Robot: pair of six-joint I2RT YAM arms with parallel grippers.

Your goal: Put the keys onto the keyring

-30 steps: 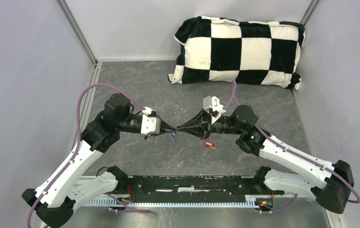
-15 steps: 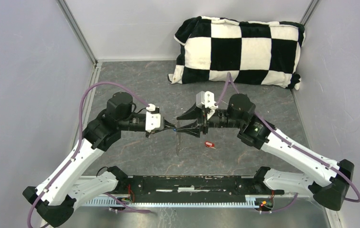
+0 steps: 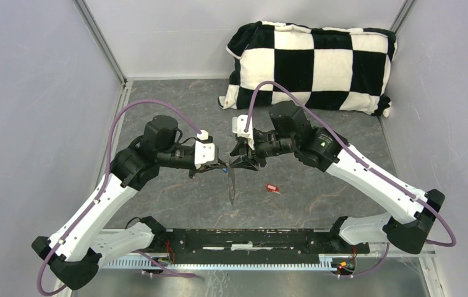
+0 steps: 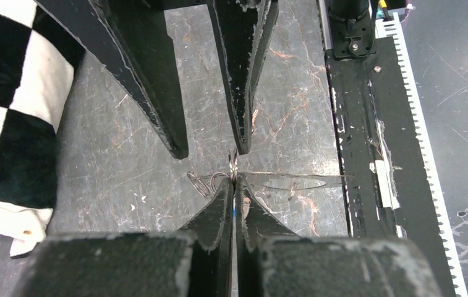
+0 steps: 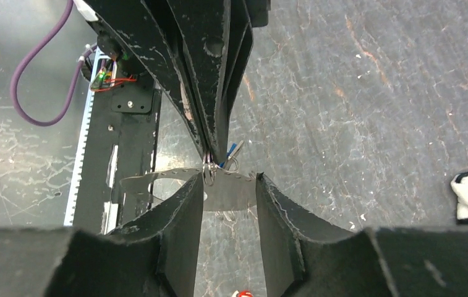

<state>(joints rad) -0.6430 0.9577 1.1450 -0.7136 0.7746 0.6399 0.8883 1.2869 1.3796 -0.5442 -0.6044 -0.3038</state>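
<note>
My left gripper (image 3: 222, 166) is shut on the keyring. Its small metal ring (image 4: 234, 167) sticks out of the tips, and the grey band (image 3: 232, 185) hangs from it toward the table. The band also shows in the right wrist view (image 5: 234, 193). The blue key (image 5: 227, 158) sits at the left gripper's tip, and a blue sliver (image 4: 235, 213) shows in the gap between its shut jaws. My right gripper (image 3: 242, 159) is open, with its fingertips (image 5: 188, 204) on either side of the band, just short of the ring. The red key (image 3: 272, 188) lies on the table.
A black-and-white checkered pillow (image 3: 310, 67) lies at the back right. Grey walls close in the left, right and back. The black base rail (image 3: 250, 240) runs along the near edge.
My right gripper has opened and let go, and its arm has swung back and to the left. The left gripper holds on and has barely moved. The band now hangs from it alone.
</note>
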